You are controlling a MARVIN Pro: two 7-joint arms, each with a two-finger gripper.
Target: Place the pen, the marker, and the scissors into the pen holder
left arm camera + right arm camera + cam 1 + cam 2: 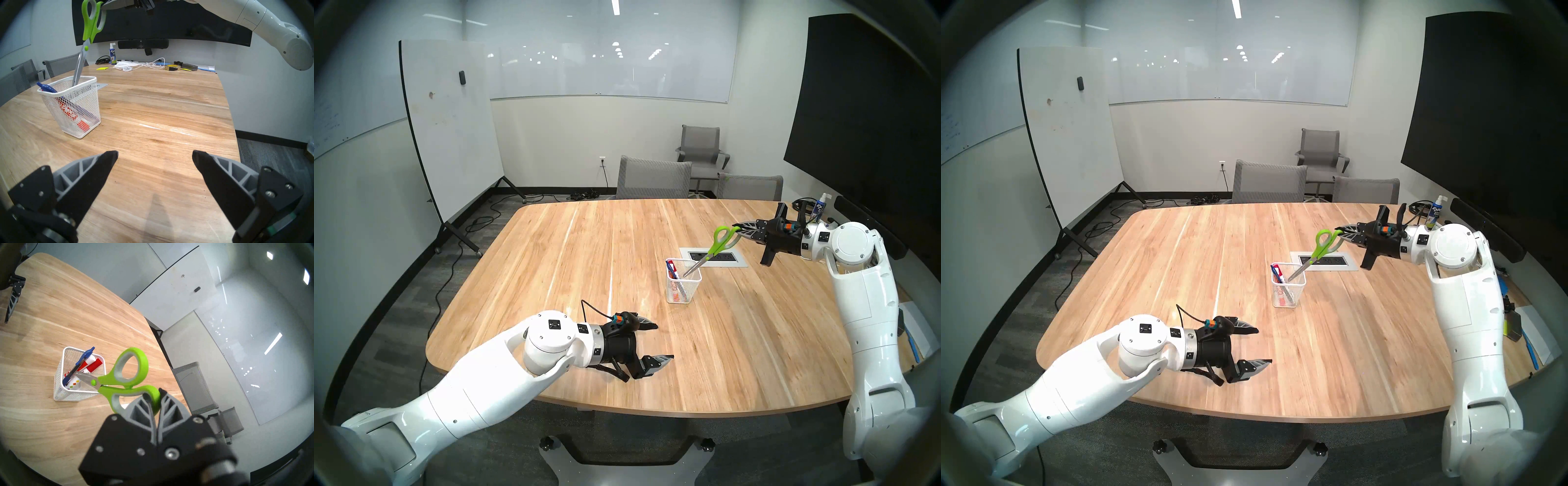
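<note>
The white mesh pen holder (pixel 682 295) (pixel 1288 298) stands upright near the middle of the table. A blue pen (pixel 81 360) (pixel 46 88) and a white marker with a red cap (pixel 92 366) lean inside it. My right gripper (pixel 736 226) (pixel 153 392) is shut on one lime-green handle loop of the scissors (pixel 719 242) (pixel 90 28). The scissors hang tilted, with closed blades reaching down through the holder's open top. My left gripper (pixel 665 342) (pixel 154 153) rests low over the near table, open and empty, well short of the holder.
A grey power-outlet panel (pixel 726 259) is set into the table just behind the holder. A spray bottle (pixel 112 56), cables, a tape roll (pixel 172 67) and papers crowd the table's right end. Grey chairs (pixel 653 180) stand at the far edge.
</note>
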